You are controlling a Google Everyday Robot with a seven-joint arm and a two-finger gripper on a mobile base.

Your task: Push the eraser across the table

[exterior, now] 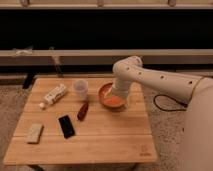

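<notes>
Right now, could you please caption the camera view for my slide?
The gripper hangs at the orange bowl, well apart from the black eraser lying untouched on the wooden table.

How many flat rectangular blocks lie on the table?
2. The black eraser lies left of centre; the beige block sits left of it, by the corner. The gripper hangs at the orange bowl, where the arm could hide more.

pincer [118, 94] over the orange bowl [111, 103], black eraser [66, 126] well apart on the wooden table [110, 141]
</notes>
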